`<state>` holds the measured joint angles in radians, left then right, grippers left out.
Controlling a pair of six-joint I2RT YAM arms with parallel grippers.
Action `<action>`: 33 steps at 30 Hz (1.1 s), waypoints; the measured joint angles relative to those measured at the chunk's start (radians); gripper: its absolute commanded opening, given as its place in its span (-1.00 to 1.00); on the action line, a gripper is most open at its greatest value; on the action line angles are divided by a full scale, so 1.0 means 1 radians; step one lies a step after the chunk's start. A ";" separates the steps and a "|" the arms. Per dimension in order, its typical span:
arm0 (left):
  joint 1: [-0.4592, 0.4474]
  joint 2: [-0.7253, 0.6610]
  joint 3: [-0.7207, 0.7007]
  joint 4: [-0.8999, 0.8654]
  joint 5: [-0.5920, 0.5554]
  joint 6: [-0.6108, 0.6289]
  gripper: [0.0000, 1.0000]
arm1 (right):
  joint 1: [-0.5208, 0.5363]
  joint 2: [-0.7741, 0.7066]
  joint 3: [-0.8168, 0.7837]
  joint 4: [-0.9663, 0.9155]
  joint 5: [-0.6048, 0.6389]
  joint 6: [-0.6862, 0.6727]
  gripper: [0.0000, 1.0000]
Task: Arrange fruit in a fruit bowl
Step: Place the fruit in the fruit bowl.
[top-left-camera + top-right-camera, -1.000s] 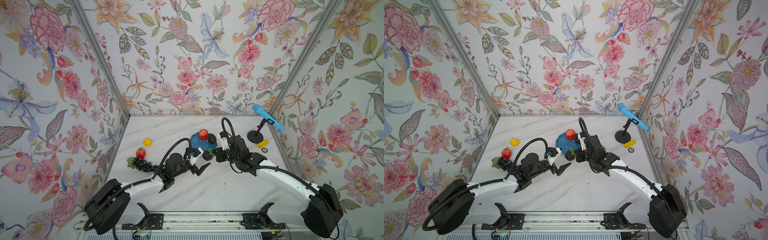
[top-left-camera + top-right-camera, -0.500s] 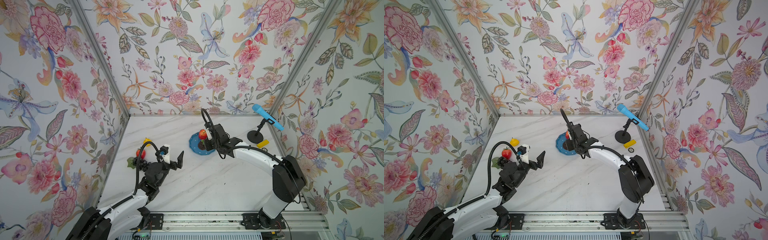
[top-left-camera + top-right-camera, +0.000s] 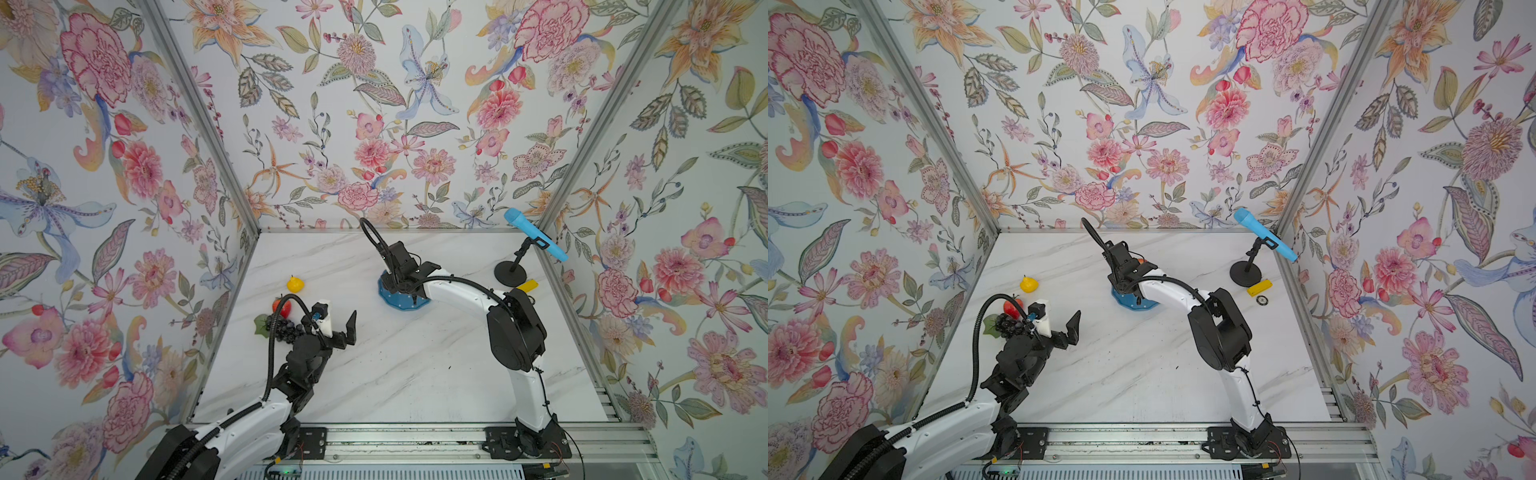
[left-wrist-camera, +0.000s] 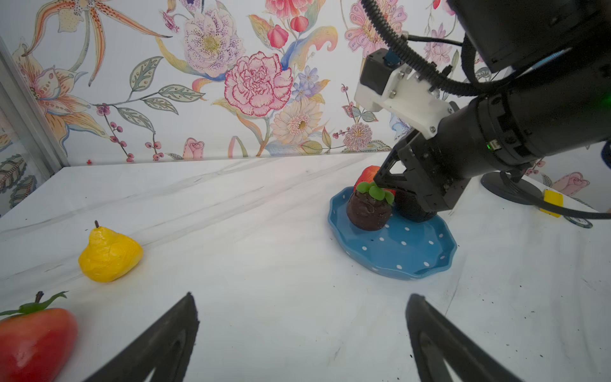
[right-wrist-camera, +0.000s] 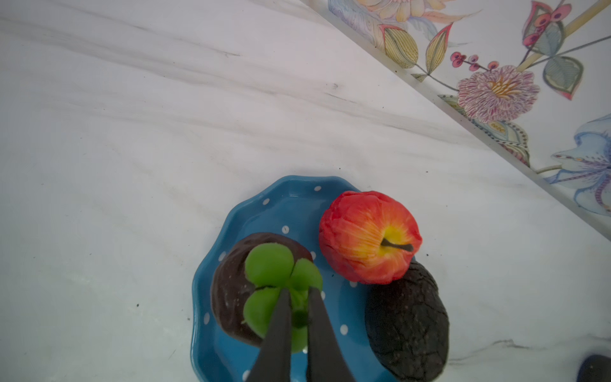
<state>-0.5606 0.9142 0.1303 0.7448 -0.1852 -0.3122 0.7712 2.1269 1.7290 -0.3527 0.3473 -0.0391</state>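
Within a second the right end effector [image 5: 296, 292] has set the mangosteen [image 5: 228, 291] in the blue fruit bowl [image 5: 281, 201], its pinch on the fruit's green leaves hidden in both top views, while the left end effector [image 4: 302, 296] gapes empty.

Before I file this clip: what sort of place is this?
Probably a staged robot recording booth, not a home: floral wall panels box in a marble-look tabletop, and a metal rail along its front carries the left arm and the right arm.
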 measured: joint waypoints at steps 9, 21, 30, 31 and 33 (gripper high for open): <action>0.005 0.000 -0.019 0.008 -0.003 0.001 0.98 | 0.022 0.122 0.137 -0.043 0.087 -0.074 -0.95; 0.006 0.002 -0.030 0.039 -0.003 0.002 0.98 | 0.034 0.195 0.232 -0.078 0.163 -0.125 -0.89; 0.006 0.010 -0.034 0.053 -0.002 0.002 0.98 | 0.034 0.196 0.260 -0.082 0.185 -0.134 -0.75; 0.006 0.010 -0.034 0.053 -0.003 0.002 0.98 | 0.034 0.196 0.260 -0.082 0.185 -0.134 -0.75; 0.006 0.010 -0.034 0.053 -0.003 0.002 0.98 | 0.034 0.197 0.260 -0.082 0.185 -0.134 -0.74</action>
<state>-0.5541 0.9237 0.0959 0.7982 -0.1879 -0.3107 0.8051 2.3241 1.9888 -0.4347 0.5323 -0.1726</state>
